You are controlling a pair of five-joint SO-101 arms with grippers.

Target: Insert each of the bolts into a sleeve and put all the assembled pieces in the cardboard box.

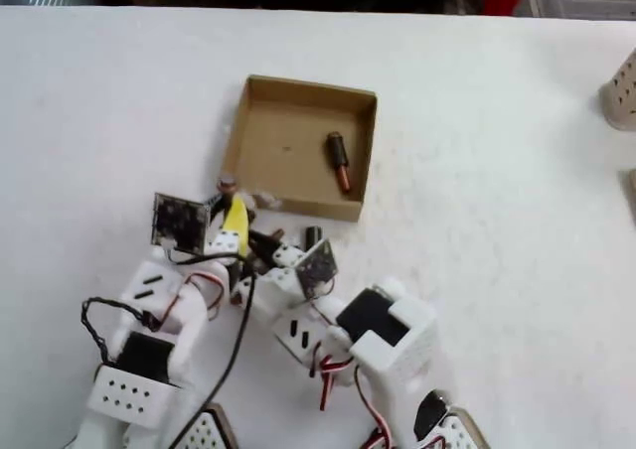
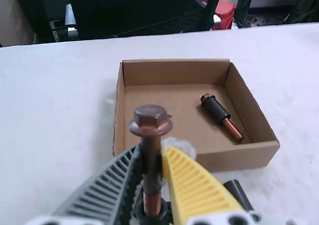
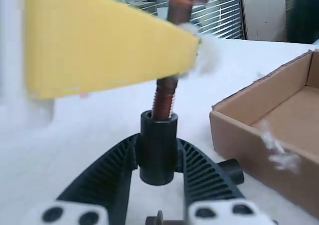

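My two grippers are closest, tips almost meeting. My left gripper (image 2: 150, 154), one grey finger and one yellow, squeezes tight on a copper bolt (image 2: 149, 123). My right gripper (image 3: 157, 153), with black fingers, is clamped around a black sleeve (image 3: 158, 128).

They work over a big white table (image 1: 497, 221). Behind it the room is dark, with window blinds (image 3: 219, 11) and something red (image 2: 224, 8).

The bolt stands straight up, head on top, and its threaded end goes down into the sleeve's open top. The sleeve stands upright too.

From high up, the cardboard box (image 1: 288, 131) sits near my grippers, at about 1 o'clock. On its 3 o'clock side lies a finished piece (image 1: 339, 161), running 12 to 6, copper tip toward 6.

A spare sleeve (image 3: 231, 170) lies just beside my right gripper, near the box wall. White fluff (image 3: 207, 48) sticks to my yellow fingertip.
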